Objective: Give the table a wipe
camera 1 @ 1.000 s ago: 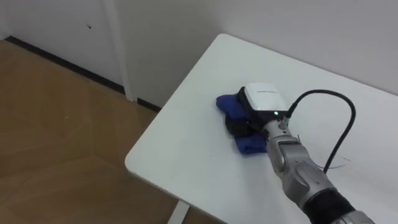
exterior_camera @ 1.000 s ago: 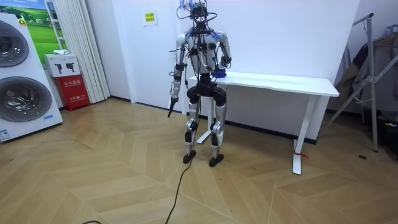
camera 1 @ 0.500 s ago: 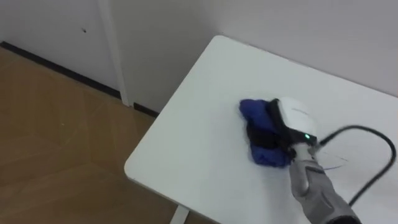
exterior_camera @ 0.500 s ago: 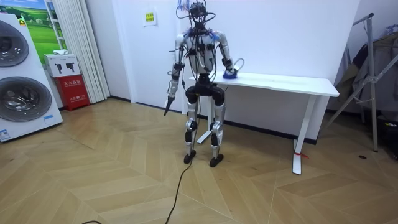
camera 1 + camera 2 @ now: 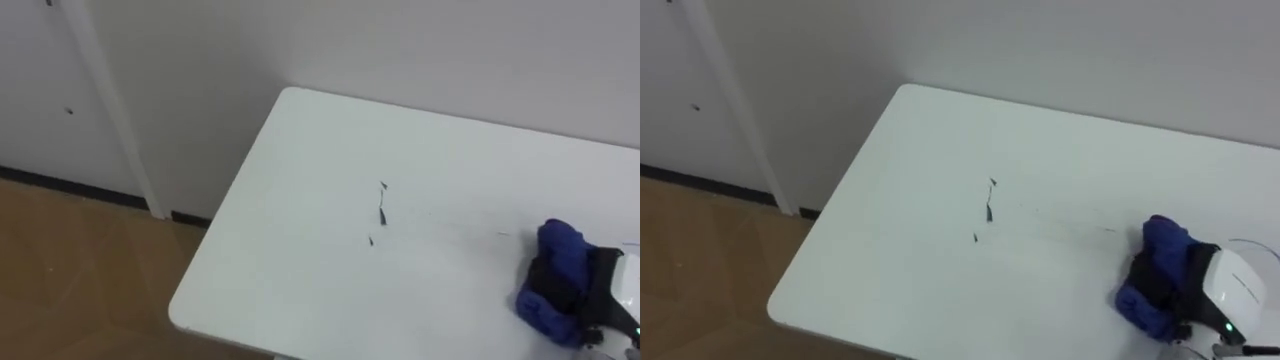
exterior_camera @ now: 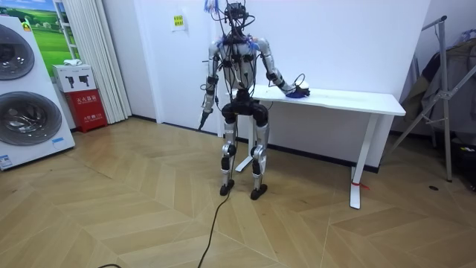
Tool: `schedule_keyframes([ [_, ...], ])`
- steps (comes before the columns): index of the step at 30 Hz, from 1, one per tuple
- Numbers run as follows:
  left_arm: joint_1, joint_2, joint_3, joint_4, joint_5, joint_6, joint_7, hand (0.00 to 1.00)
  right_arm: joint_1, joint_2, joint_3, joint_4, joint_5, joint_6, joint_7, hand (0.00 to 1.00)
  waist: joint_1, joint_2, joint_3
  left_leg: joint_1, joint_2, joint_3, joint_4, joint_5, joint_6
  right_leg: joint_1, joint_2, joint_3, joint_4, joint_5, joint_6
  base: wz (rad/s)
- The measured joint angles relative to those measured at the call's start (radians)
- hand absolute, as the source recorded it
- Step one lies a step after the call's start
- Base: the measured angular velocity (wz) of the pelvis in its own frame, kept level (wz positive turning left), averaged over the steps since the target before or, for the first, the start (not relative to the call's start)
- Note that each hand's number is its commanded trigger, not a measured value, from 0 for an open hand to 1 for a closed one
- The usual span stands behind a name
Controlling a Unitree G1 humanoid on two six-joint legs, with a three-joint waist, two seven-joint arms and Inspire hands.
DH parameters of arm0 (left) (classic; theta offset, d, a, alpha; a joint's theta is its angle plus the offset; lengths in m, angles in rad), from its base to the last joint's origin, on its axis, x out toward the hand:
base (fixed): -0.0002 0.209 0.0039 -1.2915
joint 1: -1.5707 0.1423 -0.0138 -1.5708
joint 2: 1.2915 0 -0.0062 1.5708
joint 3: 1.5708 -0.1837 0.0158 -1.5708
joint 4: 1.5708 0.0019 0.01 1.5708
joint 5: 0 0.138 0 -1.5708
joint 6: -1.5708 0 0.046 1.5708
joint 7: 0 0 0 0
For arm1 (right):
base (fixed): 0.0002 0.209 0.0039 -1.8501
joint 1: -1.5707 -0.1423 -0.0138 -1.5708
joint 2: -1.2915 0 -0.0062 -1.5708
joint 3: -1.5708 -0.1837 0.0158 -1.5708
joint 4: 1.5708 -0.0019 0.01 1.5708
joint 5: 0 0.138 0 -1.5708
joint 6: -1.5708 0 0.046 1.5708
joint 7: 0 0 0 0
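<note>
White table (image 5: 940, 150) with dark specks (image 5: 988, 212); right hand (image 5: 1230, 285) on blue cloth (image 5: 1162, 245), grip of its fingers (image 5: 1183, 282) unclear.

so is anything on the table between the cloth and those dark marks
Nothing visible is. The blue cloth, under the right robot hand, lies to the robot's right of the small dark marks, with bare top of the white table between them.

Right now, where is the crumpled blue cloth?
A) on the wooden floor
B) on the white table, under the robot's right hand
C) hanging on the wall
B: the crumpled blue cloth lies on the white table, near its right side in the eye views, with the robot's right hand resting on it.
</note>
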Motion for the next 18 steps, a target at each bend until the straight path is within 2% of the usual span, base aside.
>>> schedule_keyframes([
  [2, -0.004, -0.014, -0.02, 0.005, -0.001, 0.005, -0.001, 0.0, -0.028, 0.002, 0.046, -0.066, -0.052, 0.09, 0.065, 1.0, 0.031, 0.0, 0.0021, -0.003, 0.005, 0.025, 0.0, 0.002, -0.003, -0.023, 0.006, 0.025, 0.013, 0.005, -0.007, -0.38],
  [3, -0.007, -0.017, -0.021, 0.012, -0.001, 0.006, -0.001, 0.0, -0.037, 0.002, 0.066, -0.086, -0.076, 0.112, 0.084, 1.0, 0.034, -0.001, 0.0031, -0.006, 0.005, 0.025, 0.0, 0.003, -0.004, -0.027, 0.007, 0.027, 0.014, 0.006, -0.009, -0.32],
  [4, -0.021, -0.02, -0.021, 0.028, -0.001, 0.007, -0.002, 0.0, -0.049, 0.009, 0.116, -0.125, -0.1, 0.139, 0.122, 1.0, 0.054, -0.006, 0.0074, -0.01, 0.006, 0.028, 0.0, 0.004, -0.006, -0.043, 0.008, 0.034, 0.026, 0.006, -0.01, -0.29],
  [5, -0.031, -0.021, -0.022, 0.033, -0.001, 0.008, -0.002, 0.0, -0.076, 0.01, 0.165, -0.138, -0.115, 0.153, 0.151, 1.0, 0.079, -0.012, 0.0097, -0.014, 0.007, 0.028, 0.0, 0.004, -0.007, -0.054, 0.014, 0.046, 0.027, 0.009, -0.015, -0.31],
  [6, -0.033, -0.021, -0.023, 0.033, -0.001, 0.008, -0.002, 0.0, -0.1, 0.016, 0.192, -0.139, -0.118, 0.163, 0.168, 1.0, 0.088, -0.015, 0.011, -0.019, 0.008, 0.028, 0.0, 0.005, -0.007, -0.061, 0.017, 0.052, 0.027, 0.011, -0.017, -0.28],
  [7, -0.034, -0.021, -0.025, 0.034, 0.0, 0.011, -0.004, 0.0, -0.155, 0.023, 0.238, -0.139, -0.134, 0.174, 0.209, 1.0, 0.101, -0.021, 0.0169, -0.028, 0.01, 0.029, 0.001, 0.006, -0.01, -0.072, 0.019, 0.054, 0.027, 0.015, -0.021, -0.08],
  [8, -0.038, -0.02, -0.026, 0.042, 0.0, 0.014, -0.008, 0.0, -0.198, 0.024, 0.269, -0.139, -0.158, 0.171, 0.247, 1.0, 0.111, -0.026, 0.0248, -0.034, 0.01, 0.027, 0.001, 0.007, -0.011, -0.076, 0.02, 0.051, 0.026, 0.015, -0.022, 0.03],
  [10, -0.034, -0.019, -0.029, 0.045, -0.022, 0.019, -0.01, 0.0, -0.245, 0.023, 0.29, -0.139, -0.172, 0.169, 0.286, 1.0, 0.132, -0.033, 0.026, -0.047, 0.011, 0.023, 0.002, 0.008, -0.011, -0.086, 0.02, 0.048, 0.024, 0.015, -0.022, 0.16],
  [13, 0.005, -0.01, -0.029, 0.043, -0.039, 0.038, -0.013, 0.0, -0.278, 0.011, 0.289, -0.098, -0.154, 0.149, 0.291, 1.0, 0.133, -0.039, 0.0247, -0.056, 0.008, -0.009, 0.007, 0.01, -0.009, -0.08, 0.016, 0.021, 0.01, 0.012, -0.018, 0.3],
  [15, 0.035, -0.008, -0.019, 0.038, -0.037, 0.047, -0.016, 0.0, -0.24, 0.008, 0.262, -0.062, -0.147, 0.108, 0.25, 1.0, 0.121, -0.039, 0.0253, -0.055, 0.008, -0.023, 0.009, 0.01, -0.008, -0.069, 0.013, 0.002, 0.005, 0.012, -0.018, 0.37],
  [17, 0.058, -0.006, 0.008, 0.038, -0.028, 0.047, -0.025, 0.0, -0.17, 0.008, 0.201, -0.047, -0.128, 0.03, 0.18, 1.0, 0.087, -0.039, 0.0235, -0.048, 0.005, -0.026, 0.01, 0.01, -0.008, -0.046, 0.006, -0.012, -0.006, 0.01, -0.015, 0.49],
  [18, 0.058, -0.005, 0.016, 0.041, -0.024, 0.047, -0.026, 0.0, -0.154, 0.008, 0.176, -0.038, -0.12, 0.011, 0.167, 1.0, 0.076, -0.039, 0.023, -0.046, 0.002, -0.025, 0.01, 0.01, -0.008, -0.035, 0.003, -0.018, -0.014, 0.009, -0.013, 0.44],
])
